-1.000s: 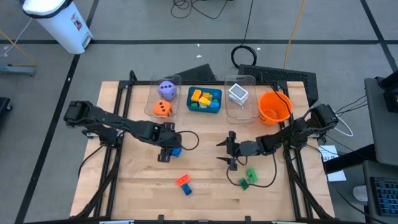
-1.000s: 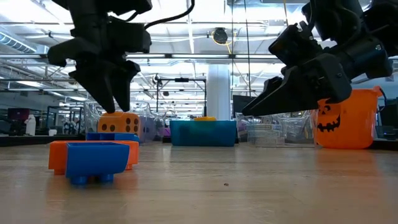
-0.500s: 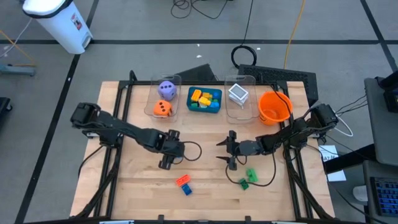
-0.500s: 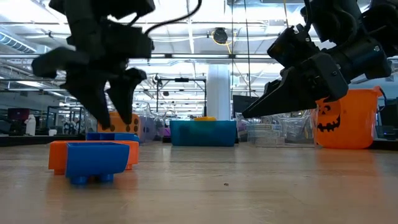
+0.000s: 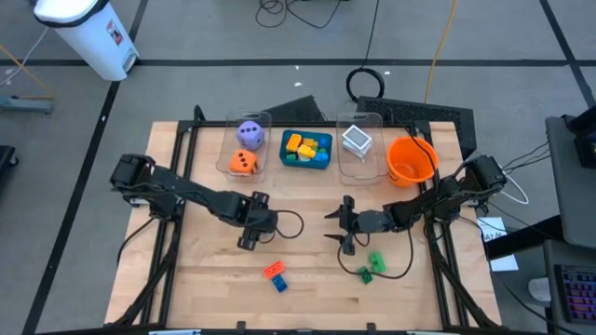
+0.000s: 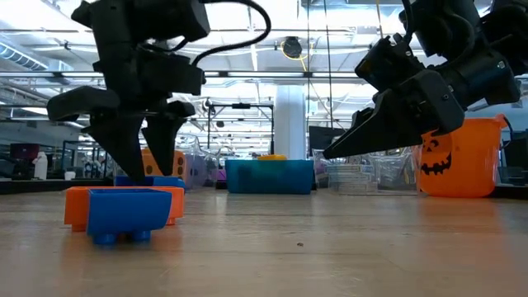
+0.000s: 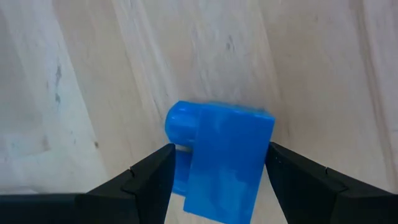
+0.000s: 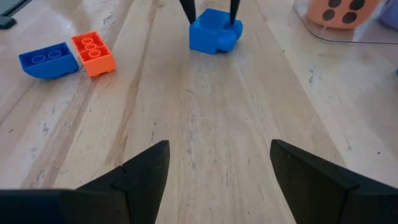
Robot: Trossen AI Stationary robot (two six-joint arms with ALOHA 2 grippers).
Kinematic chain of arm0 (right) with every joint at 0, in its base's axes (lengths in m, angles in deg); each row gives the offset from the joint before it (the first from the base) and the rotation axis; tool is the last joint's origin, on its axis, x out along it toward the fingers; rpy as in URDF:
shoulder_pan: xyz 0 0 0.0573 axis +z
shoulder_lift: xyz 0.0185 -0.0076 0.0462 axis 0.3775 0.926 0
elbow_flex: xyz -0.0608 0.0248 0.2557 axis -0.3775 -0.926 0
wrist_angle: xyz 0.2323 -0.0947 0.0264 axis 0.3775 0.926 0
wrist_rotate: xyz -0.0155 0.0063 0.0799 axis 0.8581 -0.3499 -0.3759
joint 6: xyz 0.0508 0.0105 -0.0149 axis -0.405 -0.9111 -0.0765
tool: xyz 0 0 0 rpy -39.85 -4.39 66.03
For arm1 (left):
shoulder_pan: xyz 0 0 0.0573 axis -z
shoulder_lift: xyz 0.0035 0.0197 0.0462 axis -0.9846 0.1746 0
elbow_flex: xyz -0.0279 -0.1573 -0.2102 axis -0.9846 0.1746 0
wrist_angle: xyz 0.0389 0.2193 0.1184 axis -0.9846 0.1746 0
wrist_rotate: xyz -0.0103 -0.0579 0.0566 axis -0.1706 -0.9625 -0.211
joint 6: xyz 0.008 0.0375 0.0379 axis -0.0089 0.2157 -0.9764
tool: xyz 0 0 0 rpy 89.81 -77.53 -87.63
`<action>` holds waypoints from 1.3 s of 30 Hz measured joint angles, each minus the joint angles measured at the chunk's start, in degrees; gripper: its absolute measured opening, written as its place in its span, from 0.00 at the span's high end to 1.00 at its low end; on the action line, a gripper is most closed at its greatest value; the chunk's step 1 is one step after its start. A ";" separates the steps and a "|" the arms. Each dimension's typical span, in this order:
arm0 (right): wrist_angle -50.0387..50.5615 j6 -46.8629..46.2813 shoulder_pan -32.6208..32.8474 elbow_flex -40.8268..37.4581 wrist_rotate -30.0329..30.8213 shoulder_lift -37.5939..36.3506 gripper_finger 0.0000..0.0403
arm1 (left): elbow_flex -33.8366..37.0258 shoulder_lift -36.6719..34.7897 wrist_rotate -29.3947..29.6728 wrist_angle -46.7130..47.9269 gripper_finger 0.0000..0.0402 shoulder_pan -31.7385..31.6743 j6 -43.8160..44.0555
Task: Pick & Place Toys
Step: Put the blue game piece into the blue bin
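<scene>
A blue brick lies on the wooden table. It also shows in the right wrist view. My left gripper points down over it, open, with one finger on each side. My right gripper hovers open and empty near the table's middle. An orange brick and a blue brick lie side by side near the front. Two green bricks lie at the front right. My left gripper stands astride the blue brick's two opposite sides, coming from above and pointing down. The fingers sit close against the brick. I cannot tell whether they touch it. The brick rests on the table.
At the far edge stand a clear bin with a purple and an orange die, a teal tray with bricks, a clear bin with a white card item, and an orange bowl. Cables loop in the air beside both grippers.
My left gripper has gone a little toward the table's right edge and down. Its fingers now stand on either side of the blue brick, which has stayed where it was. My right arm has kept still.
</scene>
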 joint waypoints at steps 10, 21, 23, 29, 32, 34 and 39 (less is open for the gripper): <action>0.05 0.04 0.00 0.00 0.09 0.00 0.33 | -0.21 3.05 -2.65 0.17 0.38 -1.50 0.05; 0.15 0.47 0.00 0.00 0.15 0.00 0.33 | -0.28 3.08 -1.59 -0.32 0.62 -1.52 0.27; 0.15 0.47 0.00 0.00 0.15 0.00 0.33 | -0.34 3.09 -0.51 -0.67 0.63 -1.52 0.66; 0.13 0.46 0.00 0.00 0.15 0.00 0.33 | -3.26 3.37 1.60 -0.45 0.70 -1.56 1.04; 0.20 0.46 0.00 0.00 0.15 0.00 0.33 | -5.32 3.56 1.31 0.61 0.73 -1.71 0.53; 0.19 0.46 0.00 0.00 0.15 0.00 0.33 | -6.37 3.54 0.97 1.20 0.78 -1.93 0.17; 0.43 0.33 0.00 0.00 0.13 0.00 0.33 | -6.85 3.43 1.16 1.87 0.97 -3.44 0.12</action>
